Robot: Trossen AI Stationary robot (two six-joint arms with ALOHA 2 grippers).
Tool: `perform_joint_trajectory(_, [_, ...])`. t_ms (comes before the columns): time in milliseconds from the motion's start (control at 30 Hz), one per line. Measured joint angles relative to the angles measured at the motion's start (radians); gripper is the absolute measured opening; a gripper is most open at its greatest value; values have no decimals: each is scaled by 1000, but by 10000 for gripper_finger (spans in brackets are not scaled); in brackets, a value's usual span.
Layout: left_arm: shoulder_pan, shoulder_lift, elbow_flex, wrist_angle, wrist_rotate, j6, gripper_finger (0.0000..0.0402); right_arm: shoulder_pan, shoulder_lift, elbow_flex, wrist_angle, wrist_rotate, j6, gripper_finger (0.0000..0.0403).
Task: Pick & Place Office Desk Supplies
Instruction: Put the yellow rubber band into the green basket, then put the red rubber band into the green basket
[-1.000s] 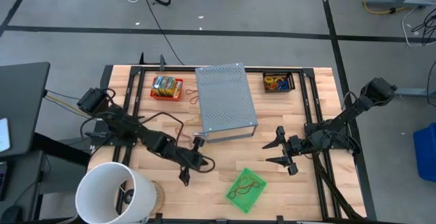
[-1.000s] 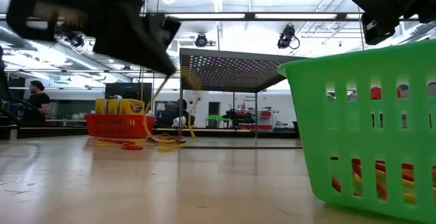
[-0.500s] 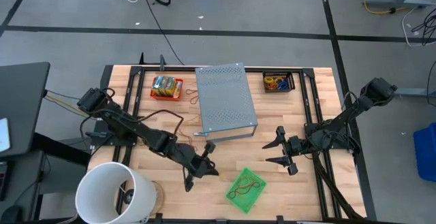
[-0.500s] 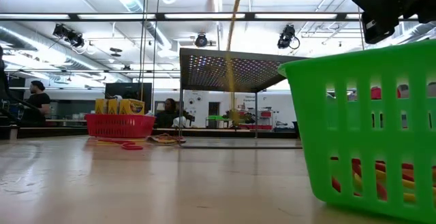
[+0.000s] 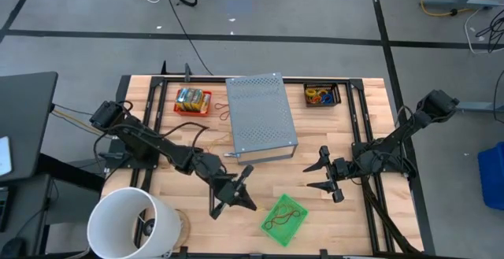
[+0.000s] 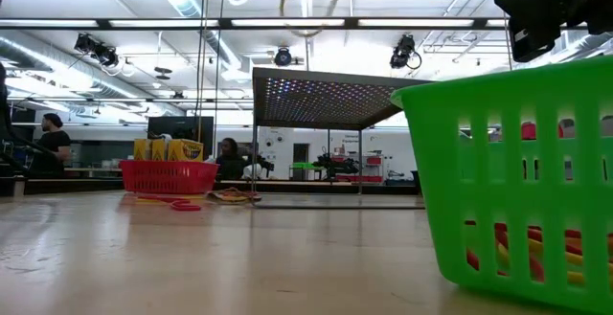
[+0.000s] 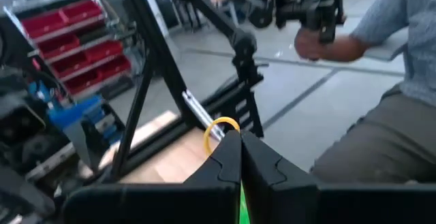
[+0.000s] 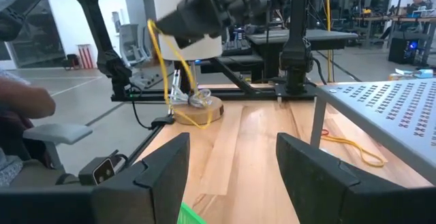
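My left gripper (image 5: 250, 203) hovers above the table just left of the green basket (image 5: 283, 218), fingers level and shut on a yellow rubber band (image 7: 221, 124). The right wrist view shows that gripper (image 8: 163, 25) with the band (image 8: 163, 64) dangling under it. My right gripper (image 5: 321, 173) waits open right of the grey perforated box (image 5: 261, 117). The basket has several bands lying on its floor. More bands (image 5: 320, 95) fill a black tray at the far right, and printed packets (image 5: 191, 98) stand in a red tray at the far left. My left gripper pinches the yellow rubber band between its two shut fingertips (image 7: 230, 157). A small loop (image 7: 222, 123) pokes out past the tips. The fingers lie level and point toward the basket. The rest of the band (image 8: 165, 67) hangs slack below them, clear of the table.
A big white bucket (image 5: 130, 223) stands at the near left corner. Loose bands lie on the wood left of the grey box (image 5: 221, 111), and a yellow one lies beside it (image 8: 354, 149). A person sits beyond the table's edge (image 7: 381, 115). Black frame rails run along the table's sides.
My left gripper has risen and gone toward the green basket, tipping from pointing down to level. The yellow band, stretched down to the table a second ago, has come up with it and now hangs clear. The right arm has kept still.
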Motion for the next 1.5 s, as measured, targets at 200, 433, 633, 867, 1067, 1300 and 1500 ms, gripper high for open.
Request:
perform_joint_trajectory(200, [28,53,1,129,124,-44,0,0,0,0,-3,17,0,226])
perform_joint_trajectory(433, [44,256,137,150,236,-114,0,0,0,0,-23,44,0,226])
perform_joint_trajectory(633, [60,409,276,132,299,-127,0,0,0,0,-23,44,0,226])
perform_joint_trajectory(867, [99,495,318,111,300,-183,0,0,0,0,-23,44,0,226])
perform_joint_trajectory(1067, [122,512,316,3,311,-216,10,0,0,0,-23,44,0,226])
perform_joint_trajectory(1300, [134,512,315,-54,288,-248,85,0,0,0,-23,44,0,226])
perform_joint_trajectory(1500, [129,512,315,-53,281,-240,188,0,0,0,-23,44,0,226])
